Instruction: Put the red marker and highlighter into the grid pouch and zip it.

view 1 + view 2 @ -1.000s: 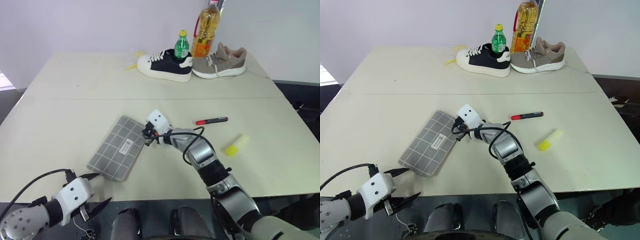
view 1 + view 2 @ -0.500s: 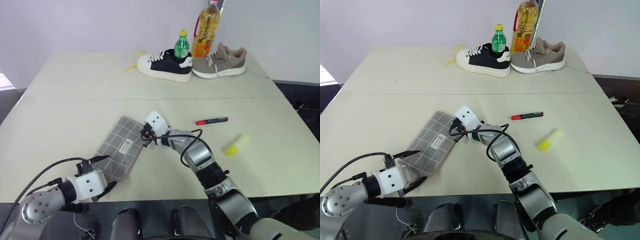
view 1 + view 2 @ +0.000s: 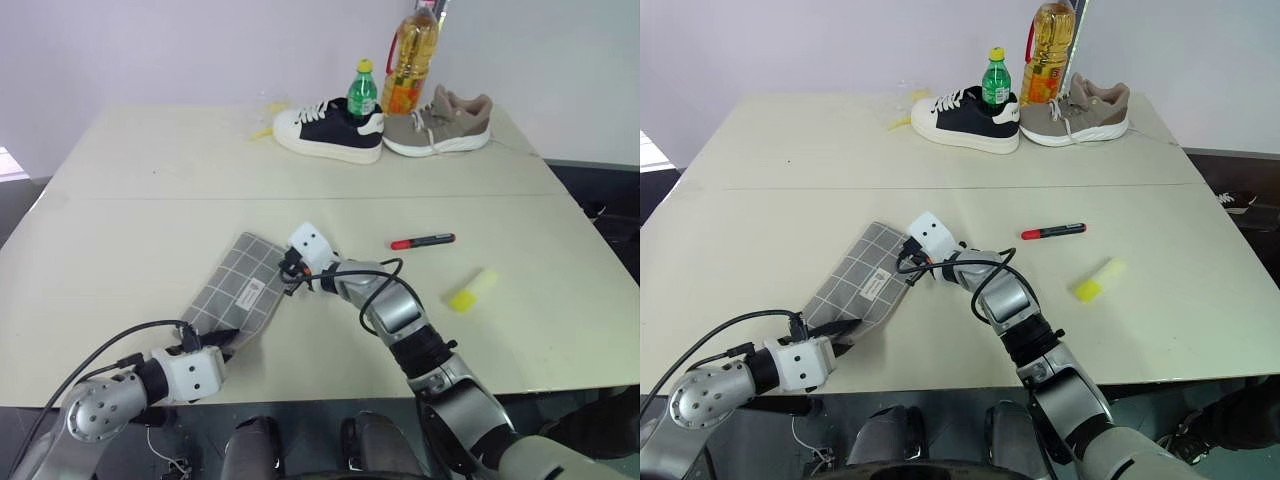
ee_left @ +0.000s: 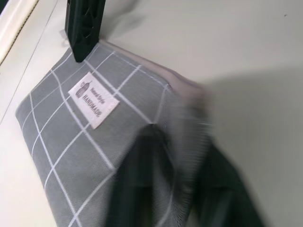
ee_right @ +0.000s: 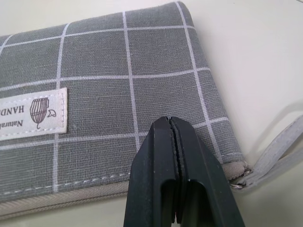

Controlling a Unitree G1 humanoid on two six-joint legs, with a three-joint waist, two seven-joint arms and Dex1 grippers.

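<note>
Grey grid pouch (image 3: 240,292) is pinched at its six o'clock corner by the left gripper (image 3: 222,339) and pressed by the closed right gripper (image 3: 291,272), apparently steadied for unzipping.

Grid pouch (image 3: 240,290): grey fabric, white grid lines, small white label, lying flat and slantwise on my counter, zipper closed. Red marker (image 3: 423,241): black barrel, red cap, lying apart to its right. Highlighter (image 3: 473,290): chunky, yellow, lying nearer my right edge.
</note>
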